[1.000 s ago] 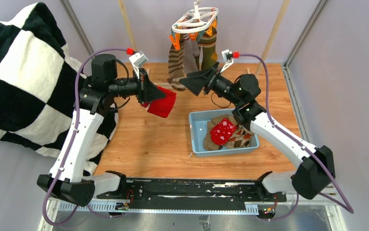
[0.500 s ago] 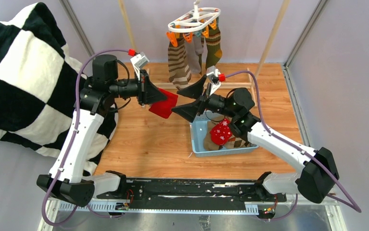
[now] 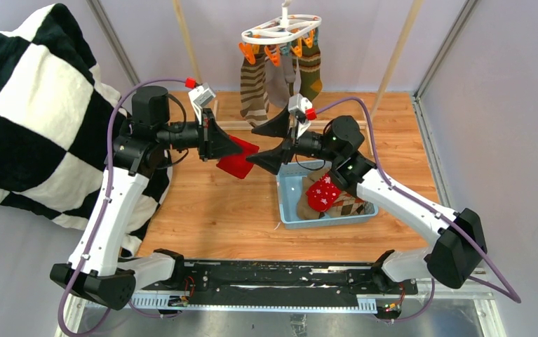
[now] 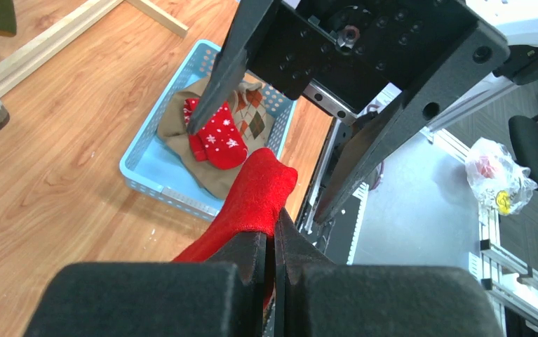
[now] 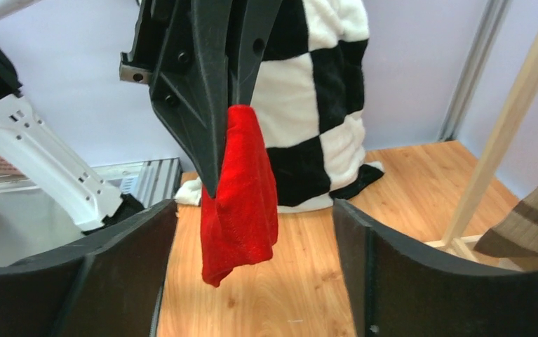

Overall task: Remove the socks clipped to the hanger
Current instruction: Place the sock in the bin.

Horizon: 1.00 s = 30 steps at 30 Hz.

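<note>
My left gripper (image 3: 232,145) is shut on a plain red sock (image 3: 236,160), which hangs limp over the wood floor (image 4: 252,196). My right gripper (image 3: 260,144) faces it with its jaws wide open. The red sock (image 5: 241,189) dangles just ahead of them, framed between the two fingers and untouched. At the back hangs the white hanger (image 3: 280,31). A brown striped sock (image 3: 254,91), a grey sock (image 3: 278,81) and an olive green sock (image 3: 311,70) are clipped to it.
A blue basket (image 3: 280,188) under the right arm holds a red snowflake sock (image 3: 322,191) and an argyle sock (image 3: 351,205). The black-and-white checkered blanket (image 3: 34,105) fills the left side. Wooden rack poles (image 3: 399,49) stand at the back.
My right gripper has swung away from the hanging socks, leftward and down to face the red sock. The hanger has swayed slightly left. The left gripper has barely moved.
</note>
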Each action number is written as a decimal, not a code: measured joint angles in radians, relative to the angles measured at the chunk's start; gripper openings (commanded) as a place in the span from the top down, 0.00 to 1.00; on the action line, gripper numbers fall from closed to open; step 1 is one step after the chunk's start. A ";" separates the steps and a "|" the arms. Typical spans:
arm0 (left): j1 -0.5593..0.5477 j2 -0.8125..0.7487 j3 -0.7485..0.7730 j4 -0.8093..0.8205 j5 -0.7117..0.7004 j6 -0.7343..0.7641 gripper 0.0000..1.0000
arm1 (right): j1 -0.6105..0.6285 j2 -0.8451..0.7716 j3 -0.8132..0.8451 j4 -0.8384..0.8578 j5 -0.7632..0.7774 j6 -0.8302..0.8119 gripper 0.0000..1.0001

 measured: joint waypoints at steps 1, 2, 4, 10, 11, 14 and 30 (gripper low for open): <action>0.000 0.000 0.000 -0.002 0.000 0.000 1.00 | 0.000 0.002 0.000 -0.005 -0.013 -0.003 0.32; 0.000 0.000 0.000 -0.003 0.001 0.000 1.00 | 0.000 0.004 0.002 -0.013 -0.025 -0.003 0.40; 0.000 0.000 0.000 -0.007 0.003 0.000 1.00 | 0.000 0.008 0.008 -0.029 -0.049 -0.006 0.59; 0.000 0.000 0.000 -0.029 0.002 0.008 0.81 | 0.000 0.009 0.015 -0.058 -0.082 0.002 1.00; 0.000 0.000 0.000 -0.031 0.001 0.011 0.69 | 0.000 0.009 0.015 -0.061 -0.082 0.002 1.00; -0.001 0.000 0.002 -0.043 -0.004 0.028 0.03 | 0.000 0.006 0.016 -0.090 -0.073 0.003 1.00; 0.008 0.010 0.038 -0.264 -0.303 0.274 0.00 | -0.151 -0.269 -0.291 -0.588 0.294 0.166 1.00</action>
